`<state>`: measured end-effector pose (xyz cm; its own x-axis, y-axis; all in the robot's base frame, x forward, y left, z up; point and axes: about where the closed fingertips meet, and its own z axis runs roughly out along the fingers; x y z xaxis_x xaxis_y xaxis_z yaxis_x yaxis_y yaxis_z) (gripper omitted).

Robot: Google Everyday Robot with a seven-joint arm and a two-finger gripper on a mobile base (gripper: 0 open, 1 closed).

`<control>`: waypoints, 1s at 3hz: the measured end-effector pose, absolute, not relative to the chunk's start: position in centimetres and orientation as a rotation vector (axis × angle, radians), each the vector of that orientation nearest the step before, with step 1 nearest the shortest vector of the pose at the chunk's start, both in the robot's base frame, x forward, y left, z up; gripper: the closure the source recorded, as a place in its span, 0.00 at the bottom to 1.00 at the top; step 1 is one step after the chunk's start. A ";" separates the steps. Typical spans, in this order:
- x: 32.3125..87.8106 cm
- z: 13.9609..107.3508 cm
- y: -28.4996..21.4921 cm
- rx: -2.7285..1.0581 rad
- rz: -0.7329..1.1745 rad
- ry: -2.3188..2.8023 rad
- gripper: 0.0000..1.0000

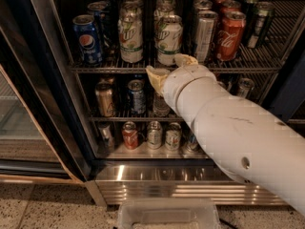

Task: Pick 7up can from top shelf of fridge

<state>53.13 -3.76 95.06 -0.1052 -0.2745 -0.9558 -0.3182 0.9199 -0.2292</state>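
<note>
Two 7up cans stand at the front of the top shelf (248,62) of the fridge (52,56): one on the left (130,41) and one on the right (169,41), with more of the same behind them. My gripper (170,68) is half closed, just below and in front of the right 7up can, at the shelf's front bar. One cream finger (155,78) points left below the shelf, the other (186,59) reaches the bar. My white arm hides part of the middle shelf.
A blue Pepsi can (88,39) stands left of the 7up cans; a silver can (205,35) and a red Coca-Cola can (230,35) stand to their right. Lower shelves hold several cans. The glass door (19,123) is open at left. A clear bin (167,216) sits before the ribbed base panel (157,187).
</note>
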 end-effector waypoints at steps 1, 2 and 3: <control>53.6 94.2 -3.4 -0.446 0.038 1.708 0.48; 54.4 94.0 -3.1 -0.434 0.029 1.710 0.47; 55.0 94.3 -3.1 -0.419 0.021 1.707 0.46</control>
